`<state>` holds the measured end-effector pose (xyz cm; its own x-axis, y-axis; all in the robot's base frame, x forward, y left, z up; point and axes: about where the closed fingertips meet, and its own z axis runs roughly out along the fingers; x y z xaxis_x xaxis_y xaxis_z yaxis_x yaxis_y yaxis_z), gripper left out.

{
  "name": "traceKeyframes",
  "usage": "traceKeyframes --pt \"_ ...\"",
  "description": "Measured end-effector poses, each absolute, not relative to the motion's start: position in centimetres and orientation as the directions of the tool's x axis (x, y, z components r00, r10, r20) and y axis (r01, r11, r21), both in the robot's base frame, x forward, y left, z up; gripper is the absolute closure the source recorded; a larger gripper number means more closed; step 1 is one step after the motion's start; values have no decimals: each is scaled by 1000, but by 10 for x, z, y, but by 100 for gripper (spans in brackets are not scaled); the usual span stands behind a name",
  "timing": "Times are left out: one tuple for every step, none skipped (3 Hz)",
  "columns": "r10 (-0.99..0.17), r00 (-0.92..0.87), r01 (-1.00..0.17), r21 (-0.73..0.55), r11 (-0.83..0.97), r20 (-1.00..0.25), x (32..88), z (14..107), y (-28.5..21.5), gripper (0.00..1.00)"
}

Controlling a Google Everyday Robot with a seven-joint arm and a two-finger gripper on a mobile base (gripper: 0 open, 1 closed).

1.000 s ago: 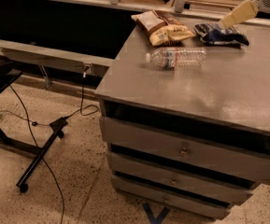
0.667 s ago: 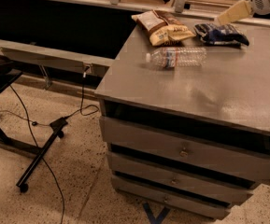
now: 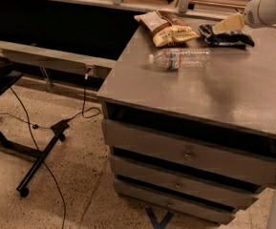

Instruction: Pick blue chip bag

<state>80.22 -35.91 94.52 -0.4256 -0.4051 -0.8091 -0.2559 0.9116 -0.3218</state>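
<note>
Setting: Grey drawer cabinet [image 3: 185,149] on a speckled floor, with a dark shelf unit behind it and a black stand [image 3: 37,161] with trailing cables at the 8 o'clock side.

Cabinet top: Three items are laid out across the far half of the worn grey surface [image 3: 214,92].

Blue chip bag: The blue chip bag [image 3: 226,37] is seen lying flat and crinkled at the 1 o'clock corner of the top, well back from the front edge.

Neighbours: A tan and brown snack bag [image 3: 166,28] is placed just beside it toward 9 o'clock; a clear water bottle [image 3: 180,58] is lying on its side nearer the front, at about 7 o'clock from the blue bag.

Gripper: The gripper [image 3: 227,24] is held out from the white arm [image 3: 271,6] entering at 2 o'clock, its pale tip directly over or touching the bag's upper edge; contact cannot be confirmed.

Jaws: Whether they are spread or pressed together cannot be told from this angle.

Risk, slip: A thin fold of foil may be pinched rather than the bag's body, so the bag could slide free when lifted.

Risk, push: If the tip is lowered off-centre, the light bag may be shoved toward the back edge instead of being caught.

Risk, neighbour: A drift toward 9 o'clock could bring the tan bag under the fingers instead.
</note>
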Motion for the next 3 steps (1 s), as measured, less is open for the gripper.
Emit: traceKeyframes --pt "-384 -423 -253 -299 920 -821 812 925 -361 0" --pt "-378 -419 -263 -289 921 -825 820 907 -358 0" --pt "-379 -416 -270 -286 920 -827 825 893 -358 0"
